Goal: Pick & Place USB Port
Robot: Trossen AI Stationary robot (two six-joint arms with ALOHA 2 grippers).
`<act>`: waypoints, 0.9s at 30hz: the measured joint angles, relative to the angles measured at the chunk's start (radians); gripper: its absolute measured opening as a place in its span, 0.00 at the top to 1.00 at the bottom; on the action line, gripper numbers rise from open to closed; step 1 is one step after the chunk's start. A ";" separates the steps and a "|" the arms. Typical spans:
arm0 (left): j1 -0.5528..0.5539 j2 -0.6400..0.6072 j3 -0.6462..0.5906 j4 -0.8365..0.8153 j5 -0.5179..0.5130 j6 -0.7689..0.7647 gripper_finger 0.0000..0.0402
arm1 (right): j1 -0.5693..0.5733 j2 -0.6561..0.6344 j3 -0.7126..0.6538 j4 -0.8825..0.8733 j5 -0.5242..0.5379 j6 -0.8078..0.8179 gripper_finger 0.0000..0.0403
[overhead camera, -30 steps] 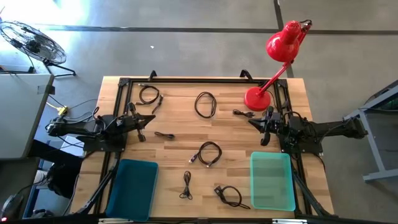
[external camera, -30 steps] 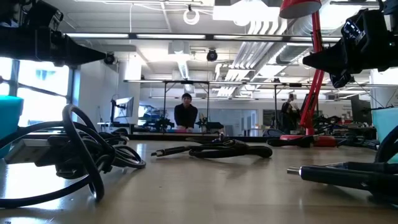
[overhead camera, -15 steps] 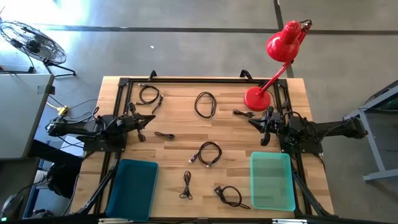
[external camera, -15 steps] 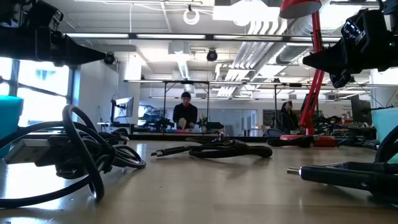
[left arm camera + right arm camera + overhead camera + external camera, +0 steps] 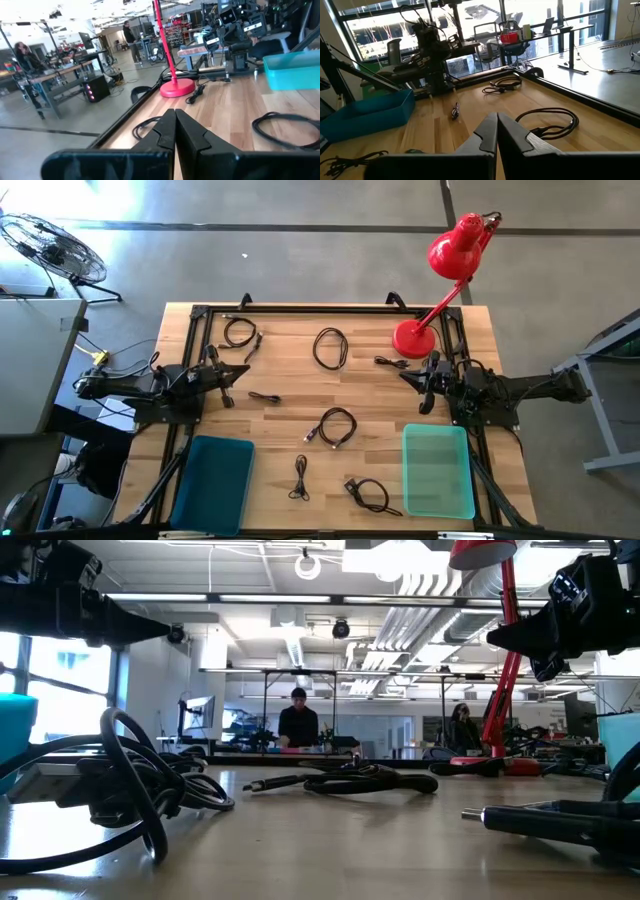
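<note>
My left gripper [image 5: 232,373] and right gripper [image 5: 412,379] wait pressed together and empty at mid-frame edges, because the cables [image 5: 336,426] lie untouched between the bins [image 5: 438,472].

Cable plugs [image 5: 308,437] too small to tell — near coil [image 5: 110,780] cut off

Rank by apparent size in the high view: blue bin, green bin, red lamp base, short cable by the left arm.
1-2. blue bin and green bin: look alike, no ranking
3. red lamp base
4. short cable
</note>
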 joint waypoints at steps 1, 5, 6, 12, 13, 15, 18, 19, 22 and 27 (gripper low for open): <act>0.000 0.000 0.000 0.001 0.008 -0.023 1.00 | 0.000 0.000 0.000 0.000 0.000 0.000 0.99; 0.000 0.000 0.000 0.000 0.000 -0.046 1.00 | 0.000 0.000 0.000 0.024 0.004 -0.008 0.99; 0.000 0.000 0.000 0.000 -0.001 -0.039 1.00 | 0.000 0.000 0.000 0.034 0.014 -0.020 0.99; 0.000 0.000 0.000 -0.002 -0.011 0.078 1.00 | 0.000 -0.001 0.001 0.135 0.038 0.078 0.99; 0.000 0.000 0.000 -0.002 -0.023 0.106 1.00 | 0.000 -0.001 0.001 0.146 0.036 0.098 0.99; 0.000 0.000 0.000 0.000 -0.065 0.144 1.00 | 0.000 -0.001 0.001 0.173 0.035 0.110 0.99; 0.000 0.000 0.000 0.001 -0.060 0.134 1.00 | 0.000 0.000 0.001 0.173 0.029 0.114 0.99; 0.000 0.000 0.000 0.001 -0.047 0.133 1.00 | 0.000 0.000 0.001 0.194 0.026 0.113 0.99; 0.000 0.000 0.000 0.001 -0.038 0.130 1.00 | -0.008 -0.001 0.005 0.290 0.016 0.082 0.99; 0.000 0.000 0.000 0.002 -0.015 0.099 1.00 | 0.002 0.037 0.226 0.138 -0.049 -0.100 1.00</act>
